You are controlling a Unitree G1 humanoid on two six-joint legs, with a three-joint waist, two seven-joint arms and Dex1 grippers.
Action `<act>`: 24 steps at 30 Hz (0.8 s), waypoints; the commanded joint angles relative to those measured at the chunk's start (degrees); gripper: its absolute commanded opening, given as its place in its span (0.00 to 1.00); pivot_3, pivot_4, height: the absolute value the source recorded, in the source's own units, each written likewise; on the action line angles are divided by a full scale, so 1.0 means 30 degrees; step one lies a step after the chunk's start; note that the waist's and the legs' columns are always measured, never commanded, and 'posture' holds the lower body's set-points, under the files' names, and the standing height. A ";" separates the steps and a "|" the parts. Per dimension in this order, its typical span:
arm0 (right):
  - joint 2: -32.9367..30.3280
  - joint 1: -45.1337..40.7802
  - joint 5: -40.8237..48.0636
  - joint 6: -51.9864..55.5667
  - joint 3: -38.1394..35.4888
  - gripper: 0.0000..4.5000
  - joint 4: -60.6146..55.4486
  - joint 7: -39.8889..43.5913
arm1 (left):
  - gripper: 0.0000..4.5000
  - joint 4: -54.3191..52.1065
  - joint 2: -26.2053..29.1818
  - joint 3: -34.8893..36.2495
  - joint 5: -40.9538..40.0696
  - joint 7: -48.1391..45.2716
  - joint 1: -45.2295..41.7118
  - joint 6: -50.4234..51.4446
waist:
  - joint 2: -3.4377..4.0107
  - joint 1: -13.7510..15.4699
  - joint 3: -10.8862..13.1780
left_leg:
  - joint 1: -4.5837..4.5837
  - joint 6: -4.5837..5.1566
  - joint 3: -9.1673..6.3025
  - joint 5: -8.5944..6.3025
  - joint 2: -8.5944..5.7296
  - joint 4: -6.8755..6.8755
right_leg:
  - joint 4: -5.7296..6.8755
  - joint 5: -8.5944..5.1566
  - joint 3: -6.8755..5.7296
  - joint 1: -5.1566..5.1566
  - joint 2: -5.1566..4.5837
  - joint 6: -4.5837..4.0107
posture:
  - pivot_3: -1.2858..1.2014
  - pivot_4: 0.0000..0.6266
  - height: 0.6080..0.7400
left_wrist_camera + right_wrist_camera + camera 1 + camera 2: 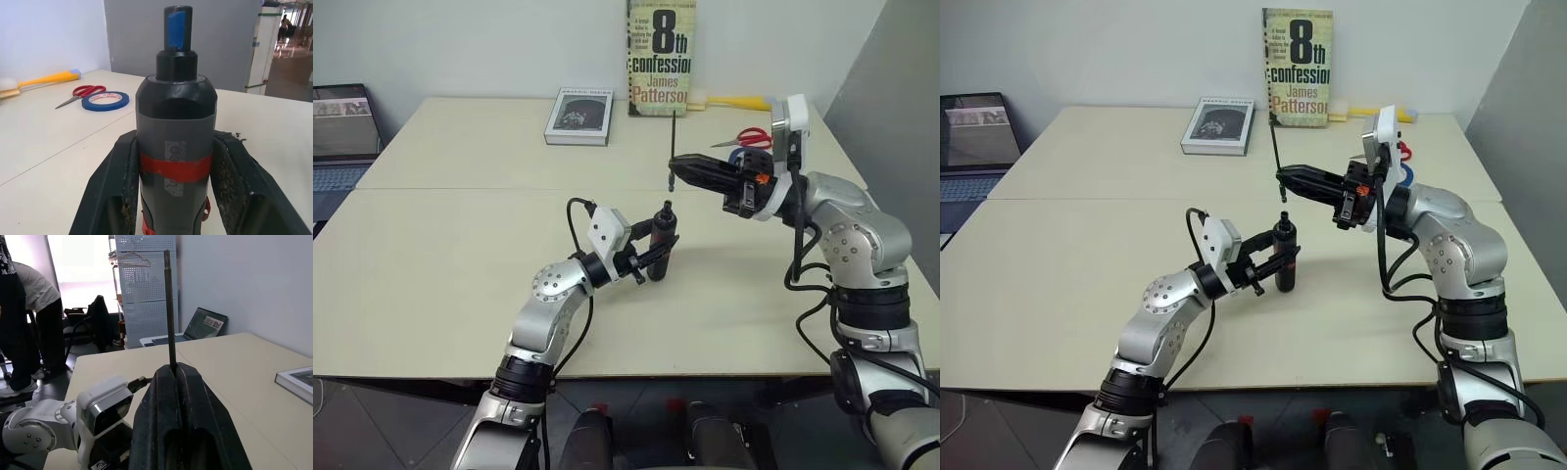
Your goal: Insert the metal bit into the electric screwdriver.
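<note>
Two tables (460,294) butted edge to edge carry the whole setup. At 10 o'clock off the tables sits an open laptop (340,132). At 12 o'clock a paperback, "8th Confession" (661,57), stands upright against the wall, with a smaller grey book (578,117) lying flat just at its 8 o'clock. Left gripper (658,257), near table centre, is clamped on the electric screwdriver (660,240), which stands upright above the tabletop with its chuck tip up. Right gripper (677,172), at 1 o'clock from the screwdriver and higher, is closed on the metal bit (673,147), pinched near its lower end and held vertical, apart from the chuck. At the far right: blue tape roll (105,100), red scissors (82,93), yellow-handled brush (41,81).
</note>
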 commanded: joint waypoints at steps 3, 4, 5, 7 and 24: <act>0.0044 -0.0548 -0.0103 -0.0884 0.0132 0.00 0.0311 0.0567 | 0.37 -0.0593 0.0199 -0.0018 -0.0036 -0.0182 -0.0174 0.0033 | 0.0000 0.0000 0.0000 | 0.0000 0.0000 0.0000 0.0000 0.0000 0.0000 | -0.0001 0.0000 0.0000 0.0000 0.0000 0.0000 | 0.52 0.24 1.00; 0.0028 -0.0558 -0.0119 -0.0953 0.0175 0.00 0.0381 0.0620 | 0.37 -0.0595 0.0203 -0.0016 -0.0034 -0.0181 -0.0182 0.0042 | 0.0000 -0.0001 0.0000 | 0.0000 0.0000 0.0000 0.0000 0.0000 0.0000 | -0.0001 0.0000 0.0000 0.0000 0.0000 0.0000 | 0.52 0.24 1.00; 0.0015 -0.0558 -0.0122 -0.1012 0.0220 0.00 0.0429 0.0661 | 0.37 -0.0612 0.0215 -0.0014 -0.0031 -0.0184 -0.0174 0.0047 | 0.0000 0.0000 0.0000 | 0.0000 0.0000 0.0000 0.0000 0.0000 0.0000 | 0.0000 0.0000 0.0000 -0.0001 0.0000 -0.0001 | 0.52 0.24 1.00; 0.0004 -0.0549 -0.0128 -0.1128 0.0307 0.00 0.0504 0.0720 | 0.37 -0.0668 0.0252 -0.0013 -0.0020 -0.0193 -0.0140 0.0064 | 0.0000 -0.0001 0.0000 | -0.0001 0.0000 -0.0001 0.0000 0.0000 -0.0002 | 0.0000 -0.0001 0.0000 -0.0002 0.0000 -0.0001 | 0.52 0.24 1.00; -0.0100 -0.0321 -0.0453 -0.1673 0.0635 0.00 0.1014 0.1322 | 0.37 -0.0898 0.0350 0.0033 -0.0002 -0.0089 0.0004 0.0228 | 0.0000 -0.0006 0.0000 | 0.0000 0.0000 0.0000 0.0000 0.0000 -0.0015 | -0.0003 -0.0004 0.0000 -0.0008 0.0000 -0.0004 | 0.52 0.24 1.00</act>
